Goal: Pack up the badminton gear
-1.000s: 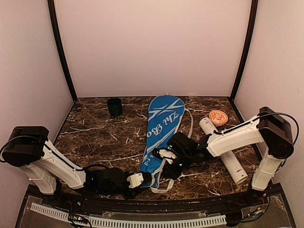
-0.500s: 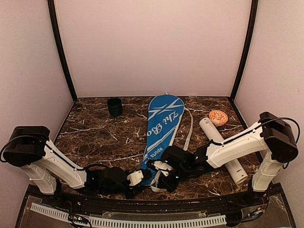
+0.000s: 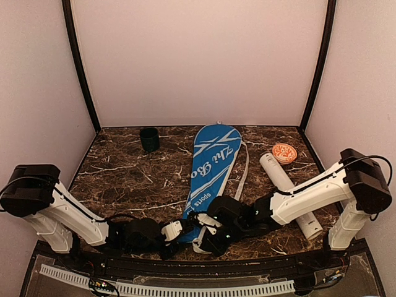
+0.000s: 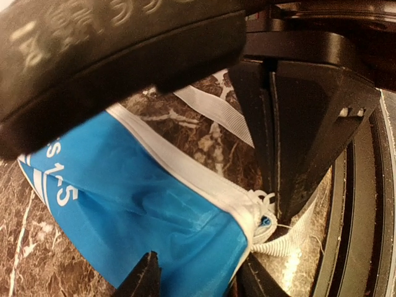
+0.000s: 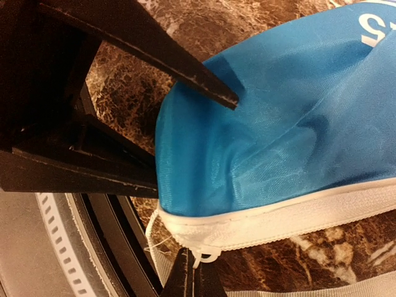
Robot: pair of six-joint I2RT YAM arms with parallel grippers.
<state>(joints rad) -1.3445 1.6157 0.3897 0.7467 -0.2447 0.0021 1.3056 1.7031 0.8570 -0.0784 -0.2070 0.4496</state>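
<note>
The blue racket bag [image 3: 213, 161] with white lettering lies lengthwise on the dark marble table, its narrow end toward me. My left gripper [image 3: 179, 231] is part open around that narrow end; blue fabric [image 4: 142, 204] fills the gap between its fingers [image 4: 147, 275]. My right gripper [image 3: 201, 236] sits just beside it, shut on the white zipper pull [image 5: 201, 257] at the bag's white-edged corner [image 5: 185, 226]. The long white tube [image 3: 286, 185] lies to the right of the bag, partly under the right arm.
A small dark cup [image 3: 149, 139] stands at the back left. An orange round lid [image 3: 284, 153] lies by the tube's far end. The bag's grey strap [image 3: 246, 170] loops out along its right side. The black rail [image 3: 185, 263] of the near table edge runs close under both grippers.
My right gripper has slid along the bag's edge toward the near end, taking the zipper pull with it. The left gripper has hardly moved.
</note>
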